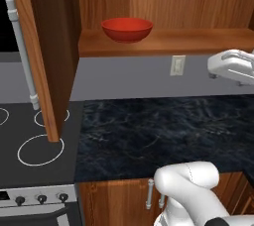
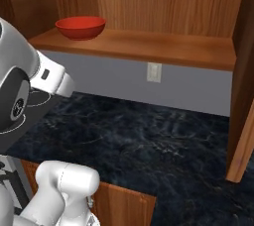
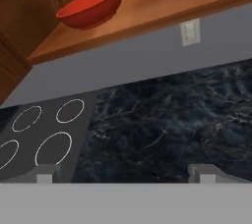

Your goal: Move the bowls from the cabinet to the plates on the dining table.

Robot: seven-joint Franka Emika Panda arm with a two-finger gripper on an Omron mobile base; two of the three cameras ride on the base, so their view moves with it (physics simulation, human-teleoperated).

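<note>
Looking along your gripper (image 3: 123, 176), you see its fingers spread wide apart and holding nothing above the dark marbled counter (image 3: 167, 120). The red bowl (image 1: 127, 29) sits on the open cabinet's shelf (image 1: 198, 41), well apart from the gripper, up beyond the stove (image 3: 44, 134).

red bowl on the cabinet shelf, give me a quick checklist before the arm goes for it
1. Cabinet door open, shelf reachable: ok.
2. Red bowl upright on the wooden shelf, nothing touching it: ok.
3. Gripper open and empty: ok, fingertips stand wide apart with nothing between them.
4. Gripper lined up with the bowl: not ok, in the hand view the bowl sits far up and left while the gripper is over the counter.
5. Path from counter up to shelf free: ok, just the wall outlet on the wall below the shelf.
6. Second, dark brown bowl located: cannot tell.
</note>
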